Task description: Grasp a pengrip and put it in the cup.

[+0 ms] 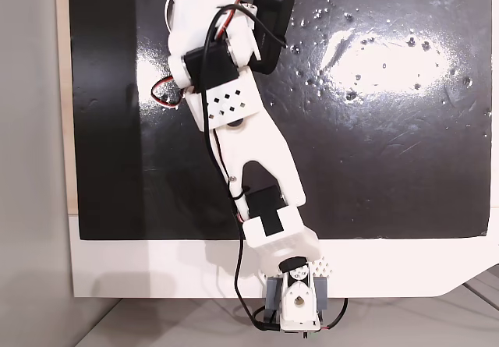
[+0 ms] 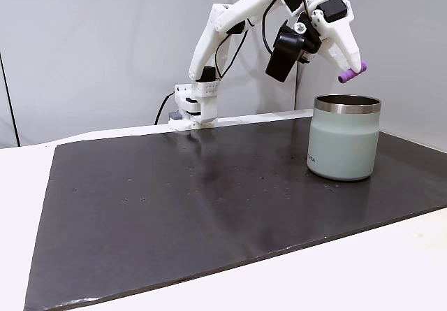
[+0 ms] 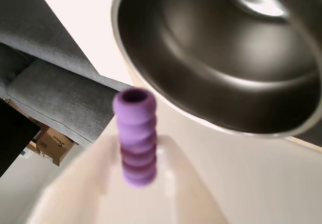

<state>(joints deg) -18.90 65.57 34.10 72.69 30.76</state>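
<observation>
Seen from above in a fixed view: white jointed arm (image 1: 257,152) stretched over the glossy black mat (image 1: 390,129).

From the side in a fixed view: white gripper (image 2: 347,65) raised, clamped on the small purple ribbed pengrip (image 2: 352,73), just above the rim of the pale grey-green steel-lined cup (image 2: 344,138) standing on the dark worktop (image 2: 174,213).

Wrist view: pengrip (image 3: 135,136) pinched between pale fingers (image 3: 188,189), cup's shiny steel interior (image 3: 221,53) close beyond.
</observation>
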